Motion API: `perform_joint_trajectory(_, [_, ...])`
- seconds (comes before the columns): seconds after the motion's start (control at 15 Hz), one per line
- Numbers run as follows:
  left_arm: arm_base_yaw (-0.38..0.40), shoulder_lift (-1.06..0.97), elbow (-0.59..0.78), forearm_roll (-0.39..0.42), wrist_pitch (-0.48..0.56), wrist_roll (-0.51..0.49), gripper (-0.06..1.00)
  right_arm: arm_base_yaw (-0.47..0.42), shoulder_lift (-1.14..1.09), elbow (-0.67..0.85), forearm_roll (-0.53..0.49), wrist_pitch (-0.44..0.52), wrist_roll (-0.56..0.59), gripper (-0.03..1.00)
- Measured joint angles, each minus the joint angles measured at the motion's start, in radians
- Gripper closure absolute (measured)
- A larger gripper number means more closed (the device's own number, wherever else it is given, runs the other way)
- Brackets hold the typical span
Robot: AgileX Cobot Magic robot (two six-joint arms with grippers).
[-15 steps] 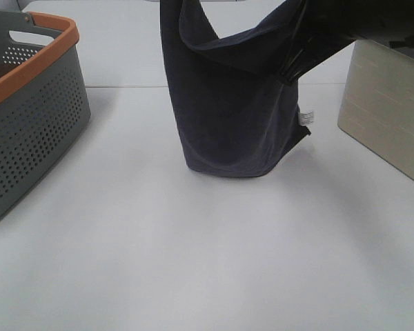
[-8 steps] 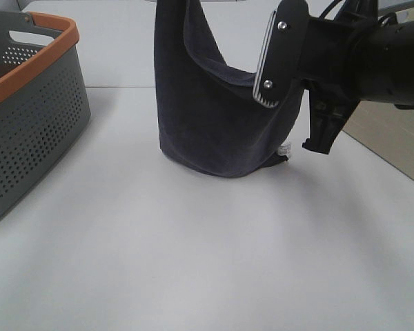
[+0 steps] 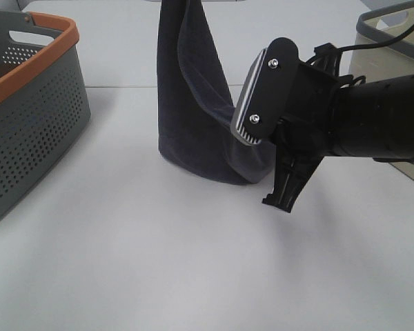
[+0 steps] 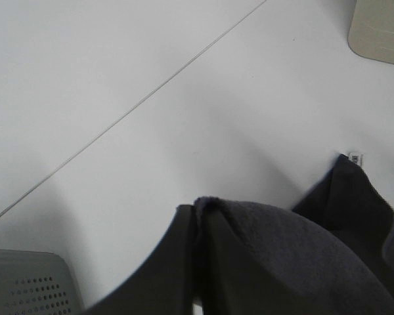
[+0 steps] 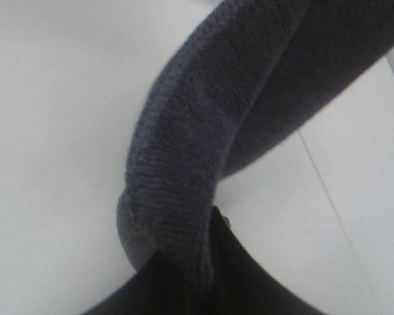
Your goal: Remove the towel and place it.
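Observation:
The dark navy towel (image 3: 193, 117) hangs from the top edge of the exterior view, out of frame there. Its lower fold rests on the white table (image 3: 159, 262). My right gripper (image 3: 254, 141) is low over the table at centre right, shut on the towel's other end. In the right wrist view the towel (image 5: 184, 151) runs down between the dark fingers of my right gripper (image 5: 200, 266). In the left wrist view my left gripper (image 4: 196, 269) is shut on a towel (image 4: 282, 262) edge high above the table. The white tag (image 4: 356, 157) shows there.
A grey perforated basket with an orange rim (image 3: 27, 103) stands at the left; its corner also shows in the left wrist view (image 4: 26, 285). A beige basket with a grey rim (image 3: 393, 21) stands at the back right, behind my right arm (image 3: 372, 117).
My right gripper has come down and towards the camera with its end of the towel. The towel's right side now sags low near the table; the left-held end stays high.

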Motion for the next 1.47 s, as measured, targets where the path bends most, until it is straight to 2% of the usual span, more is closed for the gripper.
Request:
perform_joint_trajectory(0.07, [0.0,0.0,0.0,-0.004,0.007,0.0,0.94,0.0,-0.001,0.0,0.0,0.042,0.031,0.97])
perform_joint_trajectory(0.27, [0.0,0.0,0.0,-0.015,0.043,0.0,0.94,0.0,-0.013,0.04,0.0,0.248,0.165,0.97])
perform_joint_trajectory(0.47, [0.0,0.0,0.0,-0.017,0.063,0.0,0.94,0.0,-0.018,0.108,-0.196,0.294,0.47,0.97])
perform_joint_trajectory(0.6, [0.0,0.0,0.0,-0.02,0.064,0.0,0.94,0.0,-0.018,0.107,-0.447,0.406,0.713,0.97])
perform_joint_trajectory(0.67, [0.0,0.0,0.0,-0.021,0.066,0.0,0.94,0.0,-0.018,0.104,-0.531,0.444,0.799,0.97])
perform_joint_trajectory(0.73, [0.0,0.0,0.0,-0.033,0.085,0.0,0.94,0.0,-0.018,0.089,-0.694,0.504,0.974,0.97])
perform_joint_trajectory(0.87, [-0.003,0.0,0.0,-0.051,0.1,0.0,0.94,-0.001,-0.018,0.027,-1.042,0.625,1.403,0.97])
perform_joint_trajectory(0.93, [-0.003,0.0,0.0,-0.054,0.1,0.0,0.94,-0.001,-0.018,-0.009,-1.184,0.682,1.625,0.97])
perform_joint_trajectory(1.07, [-0.003,0.0,0.0,-0.051,0.099,0.0,0.94,-0.001,-0.021,-0.065,-1.419,0.784,1.962,0.97])
perform_joint_trajectory(1.2, [-0.003,0.0,0.0,-0.044,0.088,0.0,0.94,-0.001,-0.024,-0.111,-1.594,0.852,2.183,0.97])
perform_joint_trajectory(1.33, [-0.003,0.0,0.0,-0.033,0.081,0.0,0.94,-0.001,-0.024,-0.183,-1.742,0.927,2.325,0.97])
perform_joint_trajectory(1.47, [-0.003,0.0,0.0,-0.023,0.081,-0.005,0.94,-0.001,-0.024,-0.254,-1.848,0.978,2.348,0.97])
